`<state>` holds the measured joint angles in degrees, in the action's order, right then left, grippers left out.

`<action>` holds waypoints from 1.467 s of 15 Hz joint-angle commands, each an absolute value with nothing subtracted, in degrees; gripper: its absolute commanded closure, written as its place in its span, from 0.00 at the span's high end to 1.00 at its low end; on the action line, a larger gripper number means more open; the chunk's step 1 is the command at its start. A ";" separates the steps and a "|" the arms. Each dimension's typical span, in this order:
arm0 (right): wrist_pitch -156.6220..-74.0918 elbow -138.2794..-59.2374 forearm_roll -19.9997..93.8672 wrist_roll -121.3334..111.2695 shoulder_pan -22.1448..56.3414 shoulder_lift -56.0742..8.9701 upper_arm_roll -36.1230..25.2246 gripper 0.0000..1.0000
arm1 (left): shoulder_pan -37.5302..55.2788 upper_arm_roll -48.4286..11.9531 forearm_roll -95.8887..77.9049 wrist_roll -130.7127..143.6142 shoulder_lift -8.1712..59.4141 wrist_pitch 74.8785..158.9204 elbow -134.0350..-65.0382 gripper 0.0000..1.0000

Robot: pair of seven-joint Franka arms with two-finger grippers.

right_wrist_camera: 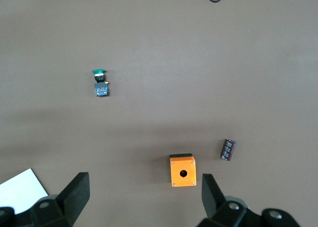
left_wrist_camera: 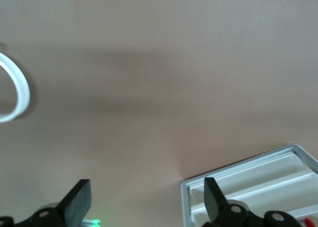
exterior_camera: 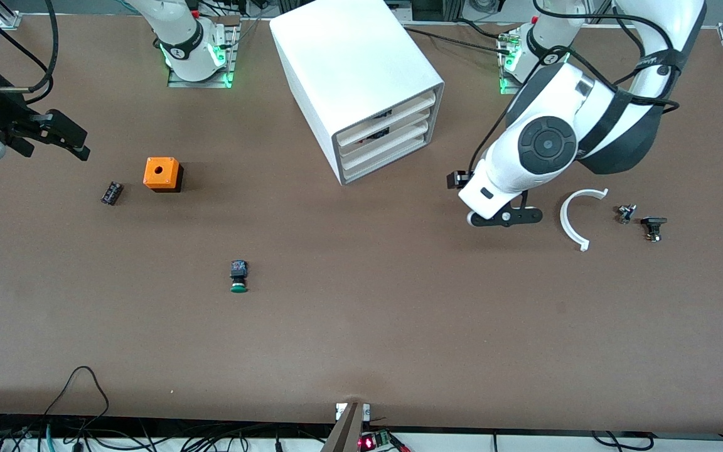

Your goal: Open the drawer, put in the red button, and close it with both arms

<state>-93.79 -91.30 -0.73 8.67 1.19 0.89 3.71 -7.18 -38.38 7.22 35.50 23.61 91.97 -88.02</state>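
Note:
The white cabinet [exterior_camera: 361, 75] stands at the table's middle, near the bases. Its stacked drawers [exterior_camera: 386, 135] all look shut; their fronts also show in the left wrist view [left_wrist_camera: 258, 192]. The red button is partly in view inside the cabinet. My left gripper [exterior_camera: 486, 199] hangs over bare table beside the cabinet's front, toward the left arm's end, open and empty [left_wrist_camera: 146, 202]. My right gripper [exterior_camera: 54, 139] is up at the right arm's end, open and empty [right_wrist_camera: 144, 197], looking down toward the orange box.
An orange box with a hole [exterior_camera: 162, 173] [right_wrist_camera: 182, 171] and a small black part [exterior_camera: 112, 193] lie toward the right arm's end. A green-capped button [exterior_camera: 239, 276] [right_wrist_camera: 101, 83] lies nearer the camera. A white arc [exterior_camera: 575, 220] [left_wrist_camera: 20, 93] and small dark parts [exterior_camera: 653, 227] lie near my left gripper.

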 commanded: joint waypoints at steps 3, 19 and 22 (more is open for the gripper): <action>-93.25 -89.47 -0.70 7.73 0.62 0.26 4.04 1.00 | -8.87 -38.24 8.88 26.65 17.59 89.04 -87.28 1.00; -93.25 -89.21 -0.97 7.82 0.97 0.18 4.39 1.00 | 3.25 -0.44 -3.08 -6.33 -1.05 95.53 -98.44 1.00; -93.16 -89.21 -0.97 7.82 0.97 0.26 4.39 1.00 | 3.43 -0.09 -2.55 -4.05 -2.11 95.98 -98.79 1.00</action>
